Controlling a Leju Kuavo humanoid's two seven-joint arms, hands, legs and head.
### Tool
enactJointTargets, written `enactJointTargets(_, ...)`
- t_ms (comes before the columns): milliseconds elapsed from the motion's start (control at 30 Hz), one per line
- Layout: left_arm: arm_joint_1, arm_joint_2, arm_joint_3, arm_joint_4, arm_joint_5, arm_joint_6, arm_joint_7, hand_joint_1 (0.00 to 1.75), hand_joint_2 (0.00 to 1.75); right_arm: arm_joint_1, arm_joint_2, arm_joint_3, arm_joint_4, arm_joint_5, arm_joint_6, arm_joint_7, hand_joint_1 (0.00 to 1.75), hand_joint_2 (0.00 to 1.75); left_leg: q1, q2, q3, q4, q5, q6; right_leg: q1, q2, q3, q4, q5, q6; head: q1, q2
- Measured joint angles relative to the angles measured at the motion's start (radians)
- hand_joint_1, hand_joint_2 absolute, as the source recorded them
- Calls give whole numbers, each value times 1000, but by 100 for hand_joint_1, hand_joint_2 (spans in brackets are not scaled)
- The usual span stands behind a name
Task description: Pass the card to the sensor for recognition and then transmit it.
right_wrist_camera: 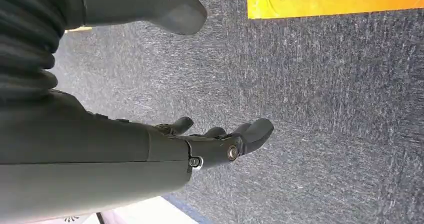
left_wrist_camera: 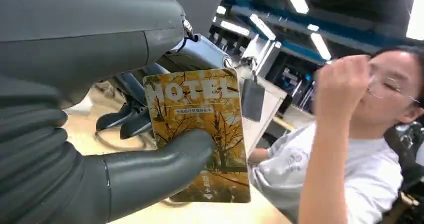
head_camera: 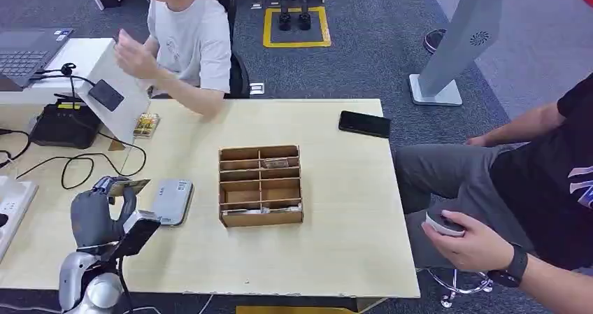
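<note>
Big pale wood-look table (head_camera: 336,209), smooth top, sits on grey-blue carpet (head_camera: 377,41) with a yellow taped square (head_camera: 296,27) at the far side. A person in a white tee (head_camera: 189,38) sits across the table with a hand raised; a second person in a dark top (head_camera: 552,167) sits just off the table's right edge, holding something small, watch on the wrist. White slanted kiosk stand (head_camera: 461,41) on the floor, far right.

Mid-table: brown cardboard divider box (head_camera: 260,186), rectangular, split into compartments, thin cards lying in some. Left of it a flat grey rounded sensor (head_camera: 172,201). Far left: black box device (head_camera: 64,124) with looping black cables, a tilted white panel carrying a dark square pad (head_camera: 106,94), laptop (head_camera: 26,52) behind. Black phone (head_camera: 364,124) flat near the far right corner, well apart from the box.

Left hand (head_camera: 98,212), grey and matte with a ribbed cover, is up above the table's left side beside the sensor, thumb (left_wrist_camera: 165,159) and fingers pinching the card (left_wrist_camera: 200,129). Card is glossy, rounded corners, yellow autumn-tree print, reads "HOTEL", small lines under it too fine to read; held upright, clear of the sensor.

Right hand (right_wrist_camera: 220,144) hangs over the carpet, fingers loosely apart, holding nothing
</note>
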Motion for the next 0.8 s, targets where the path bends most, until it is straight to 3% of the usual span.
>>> enactJointTargets(133, -6, -21, 10, 0, 123, -128, 58, 175, 175, 0, 1, -2, 0, -2, -11, 2, 0, 175, 0, 0, 0, 0, 0, 0, 0, 0, 0, 0, 0, 0, 0, 0)
enactJointTargets(233, -14, -41, 18, 3, 181, -172, 96, 175, 175, 0, 2, -6, 0, -2, -15, 6, 0, 175, 0, 0, 0, 0, 0, 0, 0, 0, 0, 0, 0, 0, 0, 0)
enactJointTargets(433, -36, -62, 26, 41, 193, -187, 150, 175, 175, 0, 5, -8, 0, 2, -16, 15, 0, 175, 0, 0, 0, 0, 0, 0, 0, 0, 0, 0, 0, 0, 0, 0)
enactJointTargets(800, -64, -101, 27, 138, 186, -154, 179, 175, 175, 0, 9, -8, 0, 8, -16, 19, 0, 175, 0, 0, 0, 0, 0, 0, 0, 0, 0, 0, 0, 0, 0, 0)
